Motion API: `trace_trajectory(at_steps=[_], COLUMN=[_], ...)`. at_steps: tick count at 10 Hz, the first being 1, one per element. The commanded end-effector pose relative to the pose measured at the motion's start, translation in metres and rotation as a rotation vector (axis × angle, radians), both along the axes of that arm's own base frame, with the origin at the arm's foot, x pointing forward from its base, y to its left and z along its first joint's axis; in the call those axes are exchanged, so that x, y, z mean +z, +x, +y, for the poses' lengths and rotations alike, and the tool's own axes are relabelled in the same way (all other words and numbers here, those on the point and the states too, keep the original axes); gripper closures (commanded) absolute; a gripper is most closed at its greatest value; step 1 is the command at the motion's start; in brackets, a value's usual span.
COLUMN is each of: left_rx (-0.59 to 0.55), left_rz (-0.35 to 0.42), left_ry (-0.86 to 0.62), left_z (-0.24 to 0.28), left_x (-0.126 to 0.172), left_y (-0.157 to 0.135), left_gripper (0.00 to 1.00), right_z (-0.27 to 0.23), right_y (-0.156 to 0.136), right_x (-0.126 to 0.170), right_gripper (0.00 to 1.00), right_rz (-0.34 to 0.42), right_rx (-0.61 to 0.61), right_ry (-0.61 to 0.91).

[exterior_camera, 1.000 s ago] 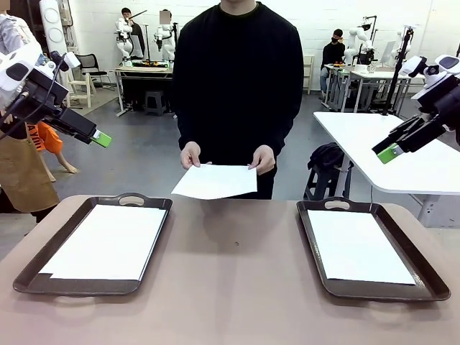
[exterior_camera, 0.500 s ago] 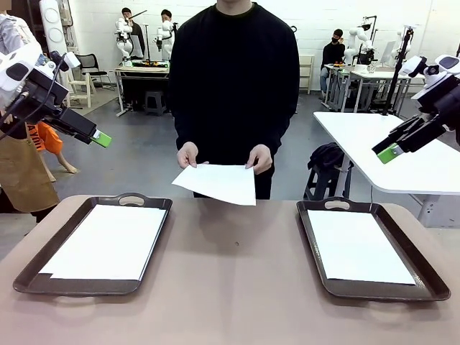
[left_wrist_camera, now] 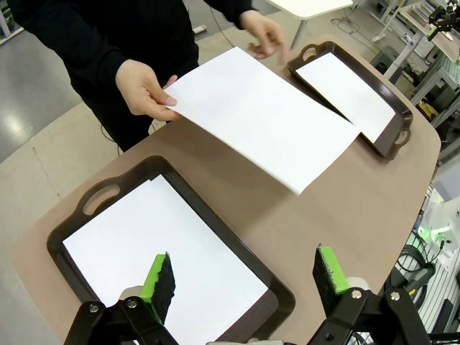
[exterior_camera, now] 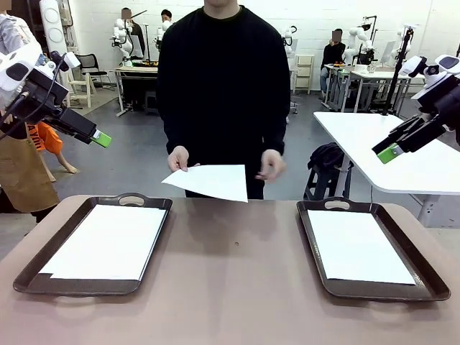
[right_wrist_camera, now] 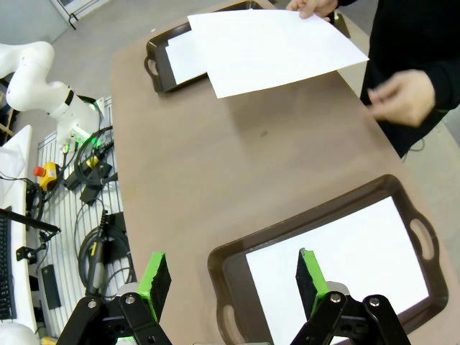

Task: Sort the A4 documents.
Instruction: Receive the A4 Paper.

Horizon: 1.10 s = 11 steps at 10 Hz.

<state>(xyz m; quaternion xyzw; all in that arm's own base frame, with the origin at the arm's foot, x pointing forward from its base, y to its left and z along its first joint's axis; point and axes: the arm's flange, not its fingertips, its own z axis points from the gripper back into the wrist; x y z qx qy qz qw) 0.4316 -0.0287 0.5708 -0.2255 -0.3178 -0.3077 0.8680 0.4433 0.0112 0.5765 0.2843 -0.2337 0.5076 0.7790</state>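
While the front view counts at least four A4 sheets, two or more in the left brown tray, at least one in the right one and one (exterior_camera: 210, 181) in the person's hand (exterior_camera: 178, 157), both wrist views show left gripper (left_wrist_camera: 244, 277) and right gripper (right_wrist_camera: 231, 277) gaping, empty, bases cropped.

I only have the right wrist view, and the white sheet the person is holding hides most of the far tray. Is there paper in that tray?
Observer: Yes. The dark brown handled tray on the robot's left holds white A4 paper, lying flat inside its rim.
Operator: Where is the left end effector?
Observer: The left end effector hangs above that tray's near end, with its jaws open and nothing in them.
Operator: How high is my own end effector?
Observer: The right end effector is raised well above the brown table, touching nothing.
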Motion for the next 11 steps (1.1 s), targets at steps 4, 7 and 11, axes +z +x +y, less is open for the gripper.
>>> trace_trajectory(at_steps=[4,7,11], left_rx=[-0.010,-0.010,-0.010], left_rz=[-0.007,-0.007,-0.007], left_ry=[-0.001,-0.001,-0.001], left_z=[0.0021,0.0021,0.0021], left_x=[-0.0004,-0.0004,-0.0004], left_y=[0.0004,0.0004,0.0004], left_gripper=[0.00,0.00,0.00], right_z=[0.0012,0.0012,0.0000], right_y=[0.0009,0.0009,0.0000], right_x=[-0.0001,-0.0001,0.0000], right_gripper=[0.08,0.08,0.08], right_rz=[-0.010,-0.010,0.000], right_rx=[0.001,0.001,0.000], right_ry=[0.008,0.008,0.000])
